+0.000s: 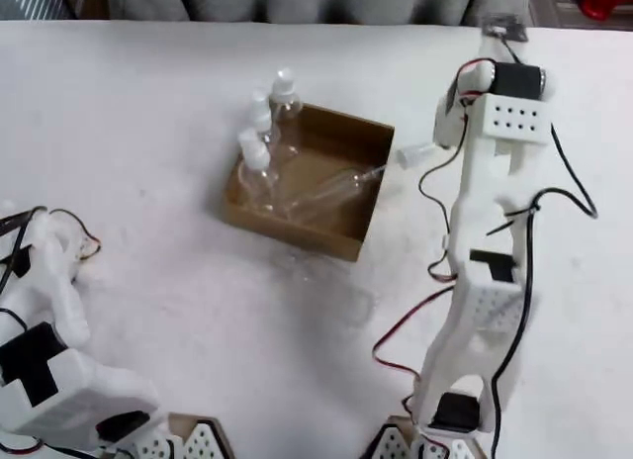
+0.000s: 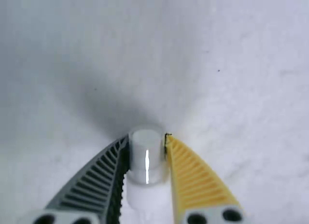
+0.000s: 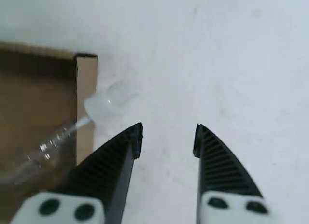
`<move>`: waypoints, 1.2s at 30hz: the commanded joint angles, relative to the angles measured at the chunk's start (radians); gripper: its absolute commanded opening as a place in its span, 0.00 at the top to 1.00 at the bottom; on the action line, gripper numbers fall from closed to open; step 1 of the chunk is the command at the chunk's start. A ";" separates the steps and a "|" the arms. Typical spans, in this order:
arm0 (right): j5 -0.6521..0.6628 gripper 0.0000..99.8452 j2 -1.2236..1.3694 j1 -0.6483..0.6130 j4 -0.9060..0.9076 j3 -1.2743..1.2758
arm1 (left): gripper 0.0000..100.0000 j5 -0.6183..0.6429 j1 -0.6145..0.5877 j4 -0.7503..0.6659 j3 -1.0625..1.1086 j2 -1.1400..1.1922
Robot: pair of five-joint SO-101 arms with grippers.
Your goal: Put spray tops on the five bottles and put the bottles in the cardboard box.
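In box (image 1: pixel 297 227): three topped bottles (image 1: pixel 260 118) upright at far corner, fourth (image 1: pixel 331 190) lying, top over rim. Beside that rim, your right tool (image 3: pixel 168 132) gapes empty. Well apart from box, left tool (image 2: pixel 146 141) clamps pale cylinder (image 2: pixel 145 156), likely fifth; only that left for you.

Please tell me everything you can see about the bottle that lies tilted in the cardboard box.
The lying bottle is clear plastic with a whitish spray top already fitted. It lies tilted inside the cardboard box, its neck resting on the box rim, so the top sticks out over the table. The open right gripper is beside the top, not touching.
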 commanded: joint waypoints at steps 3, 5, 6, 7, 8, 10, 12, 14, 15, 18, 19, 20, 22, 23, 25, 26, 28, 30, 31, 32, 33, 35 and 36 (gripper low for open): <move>-0.252 0.78 0.065 -0.019 0.019 -0.170 | 0.98 0.006 0.015 -0.017 -0.038 -0.007; -0.304 0.78 0.090 -0.035 0.019 -0.187 | 0.98 0.006 0.015 -0.017 -0.038 -0.007; -0.327 0.78 0.102 -0.041 0.019 -0.193 | 0.98 0.006 0.015 -0.017 -0.038 -0.007; -0.353 0.78 0.116 -0.050 0.018 -0.198 | 0.98 0.006 0.015 -0.017 -0.038 -0.007; -0.381 0.78 0.128 -0.059 0.018 -0.206 | 0.98 0.006 0.015 -0.017 -0.038 -0.007; -0.431 0.78 0.154 -0.077 0.018 -0.222 | 0.98 0.006 0.015 -0.017 -0.038 -0.007; -0.466 0.78 0.179 -0.096 0.018 -0.245 | 0.98 0.006 0.015 -0.017 -0.040 -0.007; -0.486 0.78 0.202 -0.114 0.018 -0.269 | 0.98 0.006 0.016 -0.017 -0.040 -0.007; -0.494 0.78 0.213 -0.122 0.018 -0.279 | 0.98 0.006 0.021 -0.017 -0.040 -0.007; -0.503 0.78 0.243 -0.137 0.018 -0.302 | 0.98 0.005 0.021 -0.017 -0.040 -0.007; -0.503 0.78 0.255 -0.139 0.018 -0.308 | 0.98 0.005 0.021 -0.017 -0.040 -0.007; -0.503 0.78 0.269 -0.140 0.018 -0.316 | 0.98 0.005 0.021 -0.017 -0.040 -0.007; -0.503 0.78 0.300 -0.140 0.005 -0.330 | 0.98 0.005 0.021 -0.017 -0.040 -0.007; -0.503 0.78 0.317 -0.140 -0.005 -0.338 | 0.98 0.005 0.021 -0.017 -0.040 -0.007; -0.503 0.78 0.343 -0.139 -0.024 -0.348 | 0.98 0.005 0.021 -0.017 -0.040 -0.007; -0.502 0.78 0.349 -0.139 -0.025 -0.356 | 0.98 0.005 0.021 -0.017 -0.040 -0.007; -0.499 0.78 0.358 -0.137 -0.018 -0.379 | 0.98 0.005 0.021 -0.017 -0.040 -0.007; -0.494 0.78 0.363 -0.139 -0.015 -0.388 | 0.98 0.005 0.021 -0.017 -0.040 -0.007; -0.494 0.79 0.366 -0.139 -0.012 -0.394 | 0.98 0.005 0.021 -0.017 -0.040 -0.007; -0.494 0.81 0.367 -0.139 -0.010 -0.396 | 0.98 0.005 0.021 -0.017 -0.040 -0.007; -0.493 0.82 0.367 -0.139 -0.010 -0.396 | 0.98 0.005 0.021 -0.017 -0.040 -0.007; -0.482 0.85 0.367 -0.139 -0.013 -0.397 | 0.98 0.005 0.021 -0.017 -0.040 -0.007; -0.456 0.87 0.366 -0.139 -0.016 -0.397 | 0.98 0.005 0.021 -0.017 -0.040 -0.007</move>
